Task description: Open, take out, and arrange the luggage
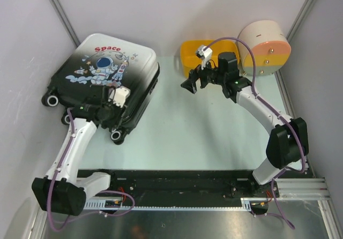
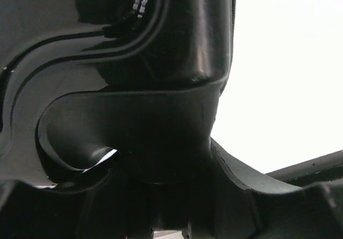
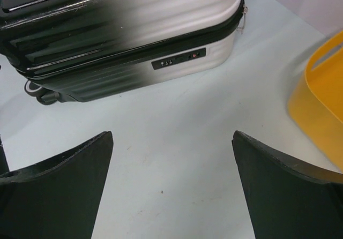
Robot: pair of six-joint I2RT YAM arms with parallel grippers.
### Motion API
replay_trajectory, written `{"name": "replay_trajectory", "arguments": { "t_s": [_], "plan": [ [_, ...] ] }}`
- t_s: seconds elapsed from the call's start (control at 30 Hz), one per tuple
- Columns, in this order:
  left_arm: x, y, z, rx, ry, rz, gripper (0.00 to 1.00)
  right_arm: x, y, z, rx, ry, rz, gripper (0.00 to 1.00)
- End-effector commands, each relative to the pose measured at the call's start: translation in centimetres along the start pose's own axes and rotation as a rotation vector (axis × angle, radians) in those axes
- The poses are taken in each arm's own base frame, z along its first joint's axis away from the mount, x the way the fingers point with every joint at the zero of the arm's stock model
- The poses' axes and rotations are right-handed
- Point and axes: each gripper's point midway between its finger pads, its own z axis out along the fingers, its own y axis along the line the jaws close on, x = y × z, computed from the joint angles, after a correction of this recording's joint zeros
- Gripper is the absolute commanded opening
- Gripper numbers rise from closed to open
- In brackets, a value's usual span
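the luggage [image 1: 104, 73] lies flat and closed, astronaut print up, in the worktop's [image 1: 182, 137] far left corner. the left gripper [image 1: 107, 106] sits at its black near end by the wheels [image 1: 117, 136]; i cannot tell whether it is clenched. the right gripper [image 1: 192, 83] hangs spread wide above mid-worktop, near the yellow basket [image 1: 187, 49] at the far edge. the round drawer box [image 1: 265, 49] stands in the far right corner.
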Motion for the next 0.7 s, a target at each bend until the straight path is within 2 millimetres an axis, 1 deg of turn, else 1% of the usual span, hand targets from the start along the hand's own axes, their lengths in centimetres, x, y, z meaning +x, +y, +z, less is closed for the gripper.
{"name": "replay_trajectory", "arguments": {
  "t_s": [0.0,0.03,0.07,0.1,0.13,0.17,0.23,0.27,0.3,0.33,0.37,0.4,0.43,0.53,0.6,0.63,0.67],
  "plan": [
    [-1.4,-8.9,1.1,0.293,-0.032,0.206,0.05,-2.0,0.0,-2.7,0.042,-0.034,-0.030,0.97],
    [-1.5,-9.6,1.1,0.302,-0.030,0.237,0.00,-1.7,0.0,-2.9,0.048,-0.026,-0.027,0.97],
    [-1.4,-11.5,0.9,0.332,-0.029,0.304,0.00,-1.8,-0.1,-3.2,0.052,-0.026,-0.032,0.97],
    [-1.3,-12.2,0.8,0.338,-0.026,0.339,0.00,-2.0,0.0,-3.6,0.057,-0.031,-0.036,0.97],
    [-1.1,-13.0,0.6,0.344,-0.029,0.383,0.00,-1.9,-0.2,-3.8,0.063,-0.025,-0.034,0.97],
    [-0.8,-14.1,0.2,0.377,-0.034,0.434,0.00,-1.9,-0.1,-4.1,0.064,-0.024,-0.034,0.98],
    [0.1,-14.7,0.0,0.419,-0.019,0.452,0.00,-1.9,-0.1,-4.8,0.073,-0.022,-0.040,0.98],
    [0.7,-14.8,-0.8,0.438,-0.027,0.488,0.00,-1.9,-0.1,-5.0,0.076,-0.018,-0.041,0.97],
    [1.4,-15.0,-1.0,0.459,-0.021,0.498,0.00,-1.7,-0.3,-5.3,0.081,-0.012,-0.043,0.98],
    [2.0,-15.6,-1.6,0.502,-0.025,0.505,0.00,-1.7,-0.2,-5.6,0.083,-0.011,-0.045,0.97],
    [3.3,-15.6,-2.2,0.529,-0.015,0.533,0.00,-1.5,-0.2,-5.7,0.084,-0.007,-0.045,0.98],
    [3.9,-15.7,-2.6,0.541,-0.020,0.545,0.00,-1.3,-0.3,-5.8,0.086,-0.001,-0.050,0.98],
    [4.9,-15.8,-2.9,0.562,-0.006,0.573,0.00,-1.3,-0.3,-6.0,0.087,-0.001,-0.053,0.98],
    [6.9,-15.4,-4.2,0.574,-0.032,0.644,0.00,-0.3,-0.5,-5.8,0.087,0.021,-0.045,0.98],
    [7.1,-15.2,-5.6,0.559,-0.105,0.683,0.00,-0.2,-0.6,-5.6,0.085,0.023,-0.042,0.98],
    [7.4,-15.0,-6.0,0.550,-0.110,0.705,0.00,0.1,-0.6,-5.4,0.084,0.026,-0.030,0.98],
    [7.1,-14.3,-6.4,0.516,-0.112,0.712,0.05,0.2,-0.7,-5.2,0.081,0.027,-0.022,0.98]
  ]
}}
